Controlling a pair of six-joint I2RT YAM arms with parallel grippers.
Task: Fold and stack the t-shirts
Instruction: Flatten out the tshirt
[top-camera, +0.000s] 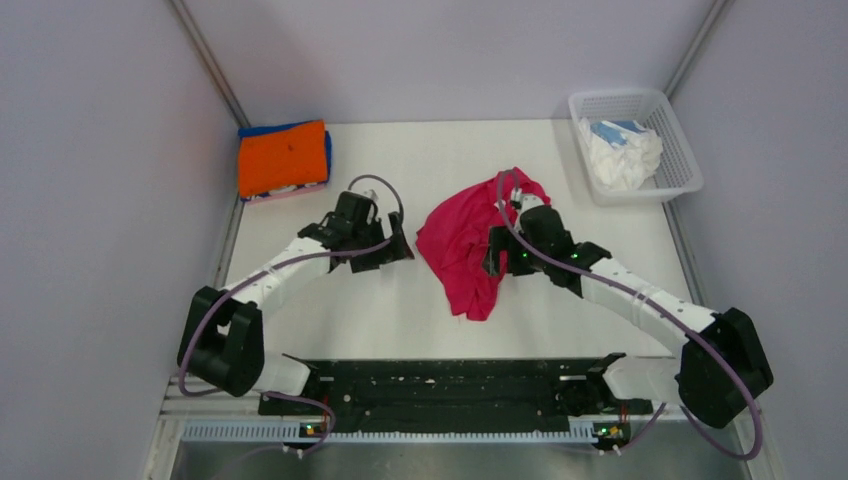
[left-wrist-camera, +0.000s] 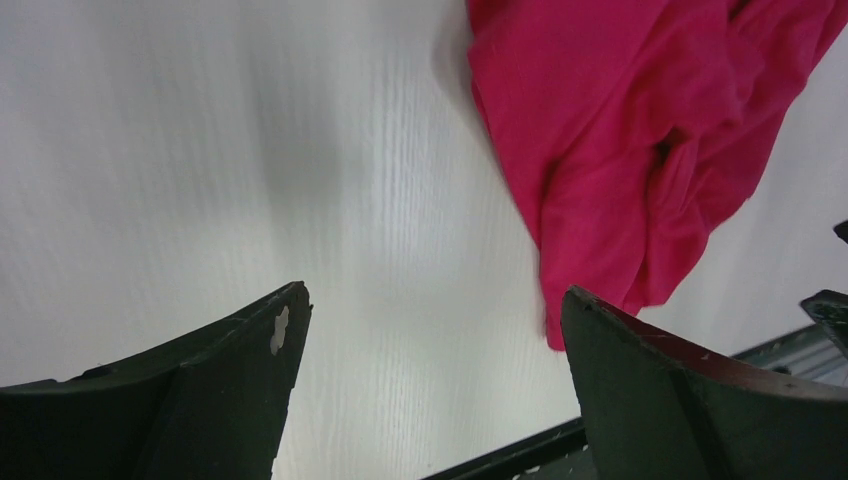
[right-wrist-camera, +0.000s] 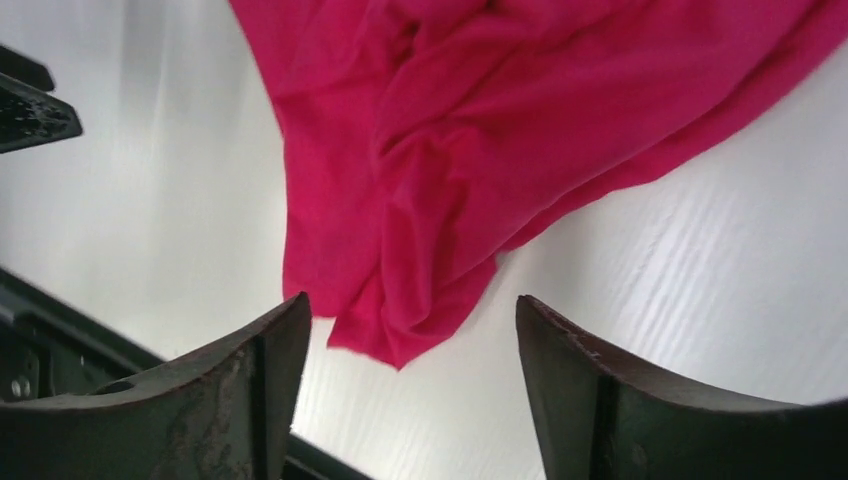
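Note:
A crimson-pink t-shirt (top-camera: 462, 245) lies crumpled in the middle of the table; it also shows in the left wrist view (left-wrist-camera: 640, 130) and the right wrist view (right-wrist-camera: 480, 150). A folded orange t-shirt (top-camera: 282, 156) lies on a blue one (top-camera: 326, 150) at the back left. White and pale blue t-shirts (top-camera: 622, 150) sit bunched in the basket. My left gripper (top-camera: 398, 250) is open and empty just left of the pink shirt. My right gripper (top-camera: 493, 262) is open and empty over the shirt's right side.
A white mesh basket (top-camera: 680, 150) stands at the back right. A black rail (top-camera: 450, 385) runs along the table's near edge. Grey walls close in the left, back and right sides.

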